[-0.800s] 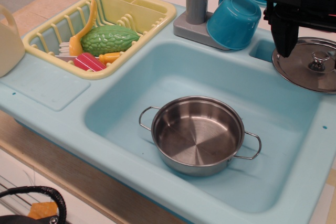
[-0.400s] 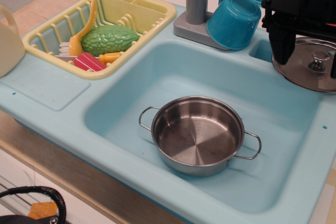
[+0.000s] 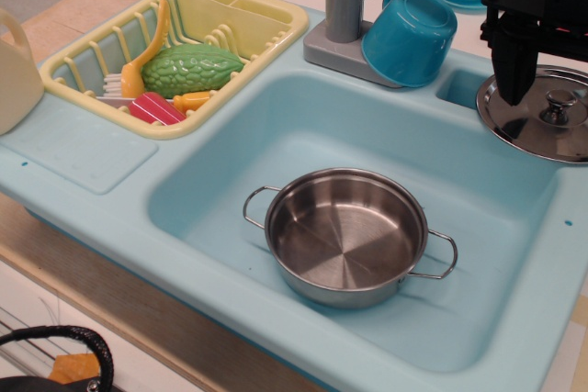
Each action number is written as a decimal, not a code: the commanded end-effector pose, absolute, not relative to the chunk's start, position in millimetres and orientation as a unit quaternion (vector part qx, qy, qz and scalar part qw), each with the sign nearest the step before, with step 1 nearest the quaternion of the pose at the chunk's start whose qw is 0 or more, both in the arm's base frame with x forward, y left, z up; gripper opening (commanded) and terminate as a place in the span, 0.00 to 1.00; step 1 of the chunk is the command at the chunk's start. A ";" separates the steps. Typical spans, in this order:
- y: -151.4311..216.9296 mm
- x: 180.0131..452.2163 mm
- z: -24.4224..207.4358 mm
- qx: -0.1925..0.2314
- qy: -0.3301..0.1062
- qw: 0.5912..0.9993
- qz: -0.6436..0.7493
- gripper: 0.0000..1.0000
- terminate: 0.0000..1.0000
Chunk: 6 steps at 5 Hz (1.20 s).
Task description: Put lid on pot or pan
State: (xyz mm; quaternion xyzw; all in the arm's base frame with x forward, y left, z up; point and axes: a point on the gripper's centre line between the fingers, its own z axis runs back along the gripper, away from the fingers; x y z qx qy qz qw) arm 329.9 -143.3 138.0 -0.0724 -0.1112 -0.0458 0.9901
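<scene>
pot sitting in the sink, lid lying on the far right rim

nearest the camera, the wooden table (image 3: 119, 305) is showing under the front edge of the light blue sink (image 3: 230, 268). the pot (image 3: 347, 236) is sitting upright in the basin, open and empty, its two wire handles pointing left and right. further back on the left, the yellow rack (image 3: 285, 20) is holding a green gourd (image 3: 191, 68), an orange fork (image 3: 147, 52) and a red piece. behind the basin, a teal cup (image 3: 409, 36) is lying tipped against the grey faucet (image 3: 342, 16). on the right rim, the lid (image 3: 524, 130) is lying flat, knob up, partly cut off by the frame edge. the gripper (image 3: 551, 75) is hovering just above the lid, near the knob; only one black finger is showing clearly, so i cannot tell how the jaws are standing. farthest back, a red cup is resting on a blue plate.
</scene>
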 end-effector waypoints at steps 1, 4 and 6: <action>-141.2 344.2 146.0 -0.086 -0.115 0.988 -0.048 1.00 0.00; -138.4 356.0 135.3 -0.094 -0.101 0.989 -0.052 1.00 0.00; -136.3 352.4 126.6 -0.100 -0.096 0.990 -0.042 0.00 0.00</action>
